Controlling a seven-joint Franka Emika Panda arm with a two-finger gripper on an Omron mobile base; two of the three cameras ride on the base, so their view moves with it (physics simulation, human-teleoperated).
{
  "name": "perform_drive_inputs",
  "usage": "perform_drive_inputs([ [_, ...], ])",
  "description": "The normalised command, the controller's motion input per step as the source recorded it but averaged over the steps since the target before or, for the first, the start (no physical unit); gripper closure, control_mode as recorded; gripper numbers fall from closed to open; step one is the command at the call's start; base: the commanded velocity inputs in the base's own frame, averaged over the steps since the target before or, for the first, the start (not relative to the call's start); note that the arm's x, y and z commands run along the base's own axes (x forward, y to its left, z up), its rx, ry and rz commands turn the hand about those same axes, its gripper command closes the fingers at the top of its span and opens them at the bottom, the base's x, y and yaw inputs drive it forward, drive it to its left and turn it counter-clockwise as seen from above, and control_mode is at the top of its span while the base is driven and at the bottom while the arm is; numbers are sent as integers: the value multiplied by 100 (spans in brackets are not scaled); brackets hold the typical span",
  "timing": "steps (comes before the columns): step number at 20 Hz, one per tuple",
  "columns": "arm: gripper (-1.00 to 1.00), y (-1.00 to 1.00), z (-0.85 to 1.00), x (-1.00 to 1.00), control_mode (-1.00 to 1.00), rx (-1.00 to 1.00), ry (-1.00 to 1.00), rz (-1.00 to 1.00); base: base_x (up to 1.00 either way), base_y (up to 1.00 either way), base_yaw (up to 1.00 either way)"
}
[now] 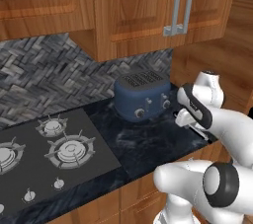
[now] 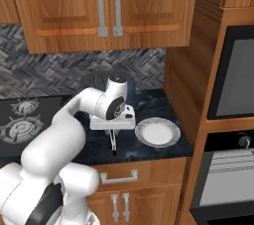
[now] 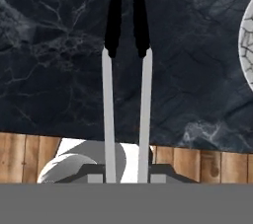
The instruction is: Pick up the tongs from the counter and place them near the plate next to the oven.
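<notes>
Two slim arms of the tongs point(image 3: 126, 70) run up the middle of the hand view, silver-white w/ black tips, hanging down out of the jaws over the black marbled surface point(image 3: 49, 70). The gripper point(image 2: 113, 131) is pinching the tongs at their top end, jaws pressed in on them from both sides. Whether the tips touch the surface or hang just above it, can't tell.

In the right base view the tongs point(image 2: 113, 141) point straight down just left of the plate point(image 2: 157, 132), near it but apart. The plate is white/pale grey and sits on the surface point(image 2: 144, 104) near its front right corner, right beside the tall wooden column w/ the oven point(image 2: 237, 75). In the hand view the plate's rim point(image 3: 246, 50) peeks in at the right edge.

Blue toaster point(image 1: 142, 94) is at the back by the backsplash, w/ the arm in front of it in the right base view. Gas hob point(image 1: 44, 154) is off to the left. In the left base view the gripper point(image 1: 190, 125) hangs just right of the toaster, at the right end of the surface point(image 1: 148, 144).
</notes>
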Motion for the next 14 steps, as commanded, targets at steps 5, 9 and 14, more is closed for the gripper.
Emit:
perform_drive_inputs([
  [5,100,0,-71,24,-100,-2,0,0,0,0,0],
  [9,100,0,-37,36,-100,0,-1,0,0,0,0],
  [14,100,0,-8,61,-100,0,0,0,0,0,0],
])
